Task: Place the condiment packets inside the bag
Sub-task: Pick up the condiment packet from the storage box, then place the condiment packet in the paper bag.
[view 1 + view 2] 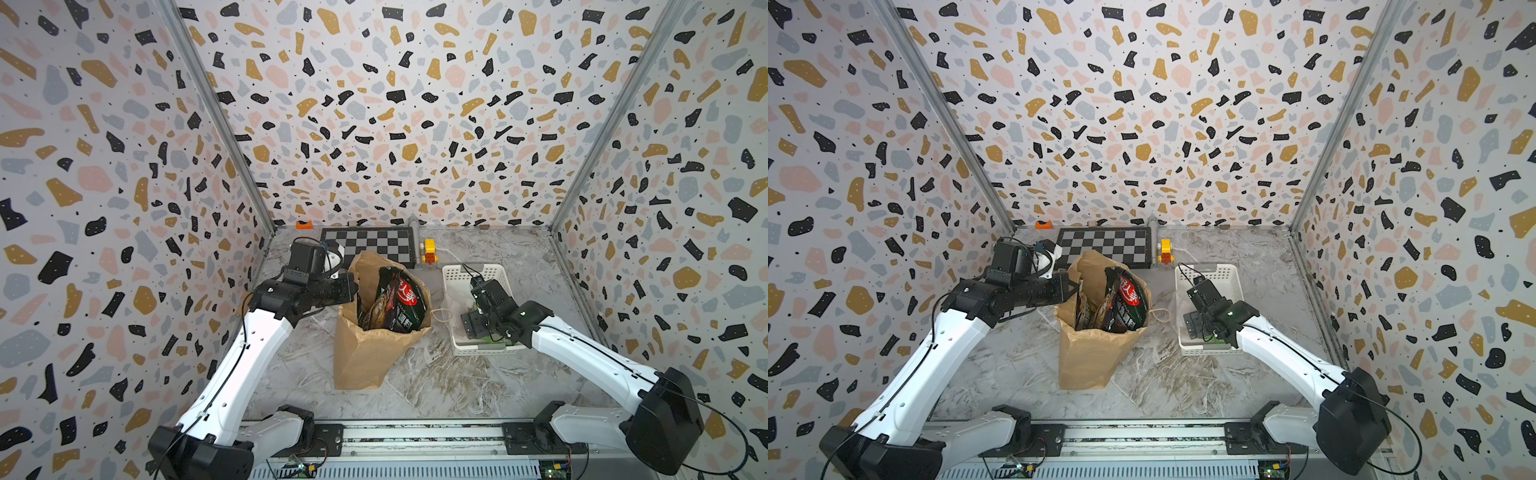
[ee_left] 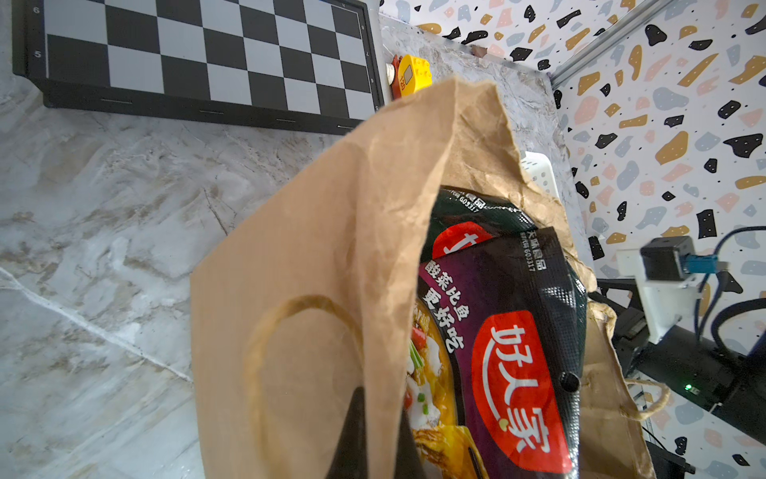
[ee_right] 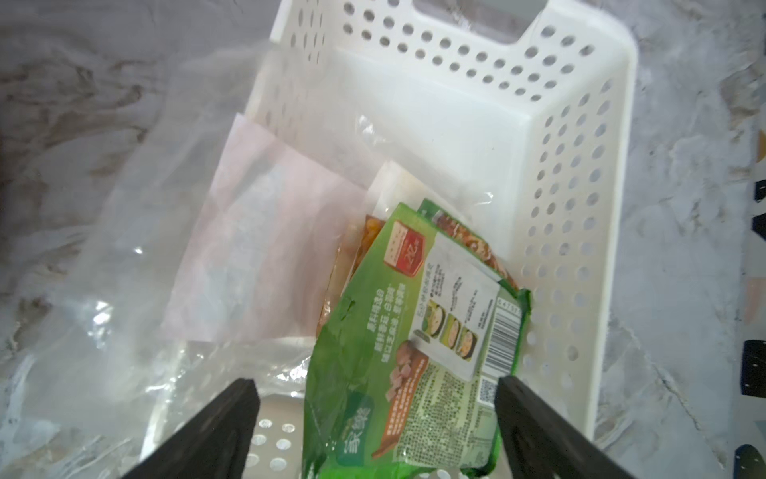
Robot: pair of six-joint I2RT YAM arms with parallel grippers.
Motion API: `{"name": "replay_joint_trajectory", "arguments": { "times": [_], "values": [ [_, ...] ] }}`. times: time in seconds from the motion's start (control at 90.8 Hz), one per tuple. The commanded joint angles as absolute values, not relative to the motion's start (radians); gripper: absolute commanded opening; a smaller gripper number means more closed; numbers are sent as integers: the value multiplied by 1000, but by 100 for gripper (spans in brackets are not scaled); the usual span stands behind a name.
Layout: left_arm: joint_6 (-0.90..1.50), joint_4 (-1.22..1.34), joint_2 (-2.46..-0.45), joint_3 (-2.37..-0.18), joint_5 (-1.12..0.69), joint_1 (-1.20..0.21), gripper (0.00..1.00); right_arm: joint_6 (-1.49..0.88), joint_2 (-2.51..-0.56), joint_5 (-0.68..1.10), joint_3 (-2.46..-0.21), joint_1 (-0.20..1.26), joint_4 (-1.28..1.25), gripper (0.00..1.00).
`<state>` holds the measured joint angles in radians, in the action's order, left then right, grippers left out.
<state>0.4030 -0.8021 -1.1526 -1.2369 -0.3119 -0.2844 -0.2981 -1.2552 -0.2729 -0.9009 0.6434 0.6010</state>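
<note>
The left gripper (image 1: 352, 291) is clamped shut on the left rim of the tall brown kraft paper bag (image 1: 365, 357), which stands upright mid-table, and the pinch pulls its mouth open. Inside the bag a dark-green glossy packet with a red logo (image 1: 405, 297) stands on end with a black and purple packet (image 2: 518, 373) leaning against it, both poking above the rim. To the right, close beside the bag, sits the white perforated plastic basket (image 3: 580, 166). In it a bright-green printed packet (image 3: 414, 352) lies on other pouches I cannot make out, and clear plastic film (image 3: 124, 249) is draped over the basket's left wall. The right gripper (image 3: 373, 385) hangs over the basket's near end with its jaws spread wide on either side of the green packet, holding nothing. The step in hand looks like picking up that packet. It should go best if the right gripper comes straight down and closes on the packet's raised, crumpled edge rather than its flat face. The fingers need to stay clear of the loose film, and the packet should be lifted above the basket wall before it travels left. The left gripper's hold should not slacken, or the bag's mouth may fold shut.
</note>
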Motion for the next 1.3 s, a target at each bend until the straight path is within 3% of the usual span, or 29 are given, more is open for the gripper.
{"name": "replay_joint_trajectory", "arguments": {
  "times": [0.0, 0.066, 0.165, 0.363, 0.54, 0.782, 0.848, 0.925, 1.035, 1.156, 1.289],
  "values": [
    [379, -796, -1163, -1251, -325, -291, 0, -307, -1281, -234, -891, 644, 580, 93],
    [380, -799, -1164, -1252, -330, -291, 0, -316, -1319, -250, -894, 644, 568, 89],
    [380, -800, -1155, -1251, -325, -291, 0, -333, -1354, -307, -902, 644, 562, 76],
    [378, -800, -1147, -1248, -318, -291, 0, -351, -1281, -412, -905, 644, 582, 30],
    [381, -797, -1147, -1247, -324, -291, 0, -339, -1154, -477, -928, 644, 621, 0],
    [384, -790, -1131, -1243, -316, -291, 0, -232, -1026, -398, -1104, 647, 684, 0],
    [388, -784, -1122, -1241, -310, -291, 9, -220, -1006, -326, -1191, 656, 679, 0],
    [392, -785, -1113, -1245, -293, -291, 22, -224, -1006, -216, -1296, 678, 659, 0],
    [382, -815, -1102, -1262, -240, -291, 30, -262, -1047, -4, -1420, 734, 582, 0],
    [366, -862, -1072, -1271, -169, -291, 35, -396, -1125, 304, -1472, 752, 410, 0],
    [366, -877, -1026, -1257, -140, -291, 35, -536, -1205, 430, -1457, 788, 196, 0]
  ]
}}
